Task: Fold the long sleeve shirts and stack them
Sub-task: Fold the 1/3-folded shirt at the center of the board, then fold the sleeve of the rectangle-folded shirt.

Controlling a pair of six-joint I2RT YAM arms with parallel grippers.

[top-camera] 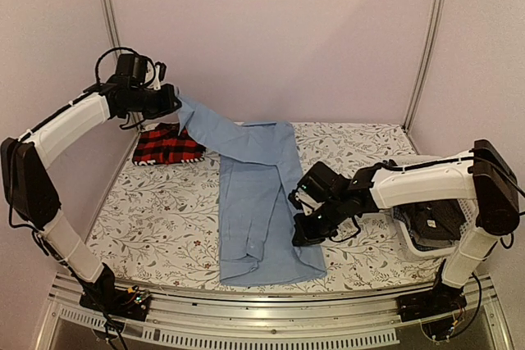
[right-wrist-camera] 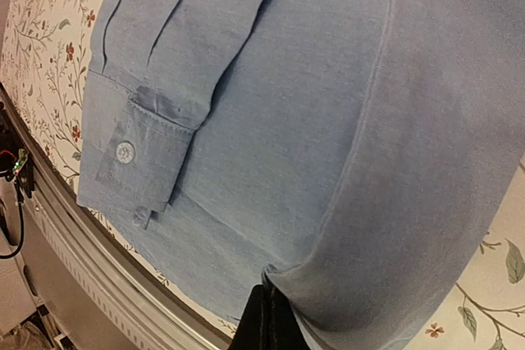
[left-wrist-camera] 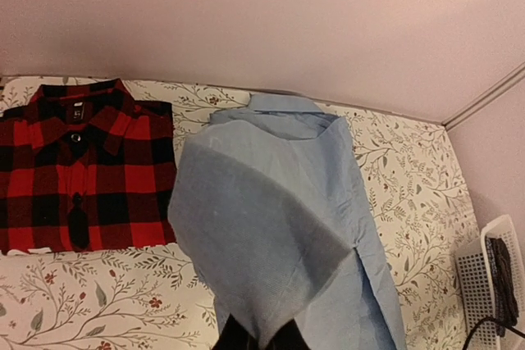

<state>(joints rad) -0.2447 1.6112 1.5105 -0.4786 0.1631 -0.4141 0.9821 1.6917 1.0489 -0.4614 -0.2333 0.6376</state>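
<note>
A plain light blue long sleeve shirt (top-camera: pixel 258 202) lies lengthwise on the table's middle. One part of it is pulled up and to the left as a taut band. My left gripper (top-camera: pixel 174 100) is raised at the back left and shut on that cloth; in the left wrist view its tips (left-wrist-camera: pixel 261 338) pinch the hanging blue cloth (left-wrist-camera: pixel 262 227). My right gripper (top-camera: pixel 300 231) is low at the shirt's right edge and shut on a fold of it (right-wrist-camera: pixel 275 317). A buttoned cuff (right-wrist-camera: pixel 131 153) lies flat on the shirt body. A folded red-and-black plaid shirt (top-camera: pixel 166 145) (left-wrist-camera: pixel 82 170) rests at the back left.
A white plastic basket (top-camera: pixel 410 239) (left-wrist-camera: pixel 480 284) with dark cloth (top-camera: pixel 435 223) inside stands at the right, behind my right arm. The floral tablecloth (top-camera: pixel 148 211) covers the table. A metal rail (top-camera: pixel 246 317) runs along the near edge, and walls close the back and sides.
</note>
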